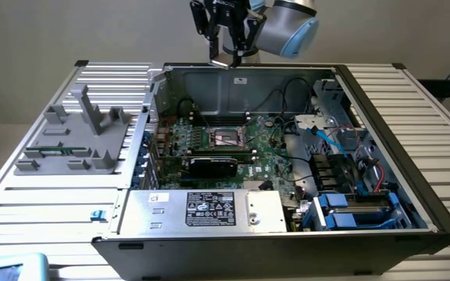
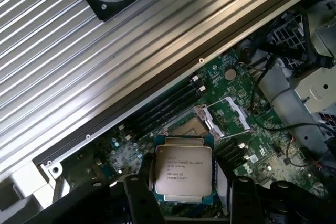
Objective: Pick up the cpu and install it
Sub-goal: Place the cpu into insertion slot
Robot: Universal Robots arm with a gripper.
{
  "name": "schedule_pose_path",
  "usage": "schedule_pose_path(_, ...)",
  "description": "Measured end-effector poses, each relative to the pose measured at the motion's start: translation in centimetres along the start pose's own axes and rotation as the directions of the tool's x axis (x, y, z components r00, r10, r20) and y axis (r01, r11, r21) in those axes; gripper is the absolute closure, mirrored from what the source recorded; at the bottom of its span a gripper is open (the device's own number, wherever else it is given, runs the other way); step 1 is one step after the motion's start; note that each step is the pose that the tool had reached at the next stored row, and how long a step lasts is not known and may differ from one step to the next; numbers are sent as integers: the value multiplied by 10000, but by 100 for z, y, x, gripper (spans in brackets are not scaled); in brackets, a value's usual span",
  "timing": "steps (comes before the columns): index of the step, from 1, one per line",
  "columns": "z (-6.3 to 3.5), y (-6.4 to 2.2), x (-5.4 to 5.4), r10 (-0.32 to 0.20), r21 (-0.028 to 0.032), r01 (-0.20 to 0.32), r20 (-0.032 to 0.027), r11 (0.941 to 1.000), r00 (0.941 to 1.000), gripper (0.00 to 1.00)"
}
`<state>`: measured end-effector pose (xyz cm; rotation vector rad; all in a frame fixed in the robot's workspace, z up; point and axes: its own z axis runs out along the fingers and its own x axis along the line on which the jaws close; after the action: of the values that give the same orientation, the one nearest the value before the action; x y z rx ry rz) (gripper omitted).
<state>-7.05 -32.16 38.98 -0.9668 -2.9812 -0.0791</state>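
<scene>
In the wrist view the cpu [image 2: 182, 169], a square chip with a silver-grey printed top, sits flat between two dark fingers [image 2: 137, 199], with my gripper [image 2: 185, 195] shut on it. In the exterior view the gripper [image 1: 227, 57] hangs high over the back wall of the open computer case [image 1: 248, 73], with the cpu [image 1: 223, 59] a small pale piece at its tips. The dark square socket [image 1: 227, 137] lies on the green motherboard well below, toward the front. From the wrist, the socket [image 2: 187, 128] shows just beyond the chip, its metal frame [image 2: 223, 115] swung open.
A black expansion card [image 1: 213, 165] lies in front of the socket, and a silver power supply [image 1: 201, 211] fills the case's front. Cables and blue drive bays [image 1: 350, 211] crowd the exterior view's right. A grey fixture [image 1: 77, 137] stands on the slatted table [image 1: 45, 205].
</scene>
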Motion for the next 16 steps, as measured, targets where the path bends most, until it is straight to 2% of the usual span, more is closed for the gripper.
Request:
schedule_pose_path(4,1,0,0,603,-14,-603,27,9982,9982,45)
schedule_pose_path(8,2,0,0,1203,-30,-1203,54,9927,9927,45)
schedule_pose_path(12,3,-1,0,1812,-47,-1812,80,9834,9834,45)
schedule_pose_path(16,5,0,0,2402,-65,-2401,104,9707,9707,45)
